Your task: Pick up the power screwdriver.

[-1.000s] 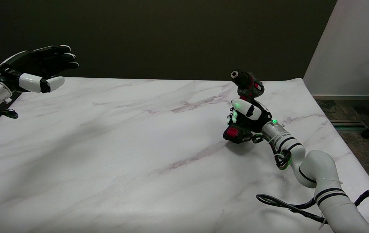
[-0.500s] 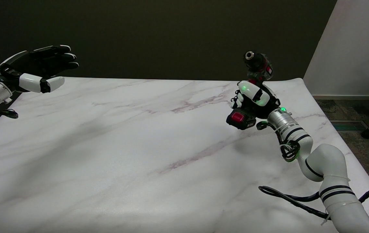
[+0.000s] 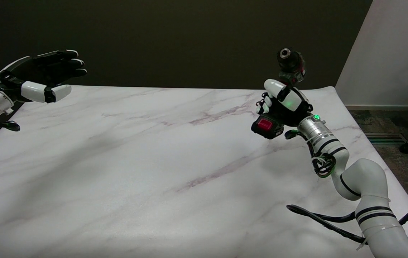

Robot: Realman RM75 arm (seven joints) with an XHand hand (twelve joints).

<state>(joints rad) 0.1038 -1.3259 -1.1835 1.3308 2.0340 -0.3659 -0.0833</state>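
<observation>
My right hand (image 3: 283, 104) grips the handle of the power screwdriver (image 3: 291, 66), a black tool with red marks. Its chuck points up and toward the camera, above the far right part of the table. Its battery base (image 3: 267, 127), black with a red patch, sticks out below the hand. The tool hangs in the air, well above the marble tabletop (image 3: 153, 150), with its handle hidden by my fingers.
The idle left hand (image 3: 42, 77) is held in the air at the upper left. A black cable (image 3: 318, 218) lies on the table beside my right arm. The table's right edge (image 3: 379, 143) runs close to the arm, with floor beyond it.
My right hand has raised the screwdriver off the table and carried it up. The tool has tipped further to the right.
</observation>
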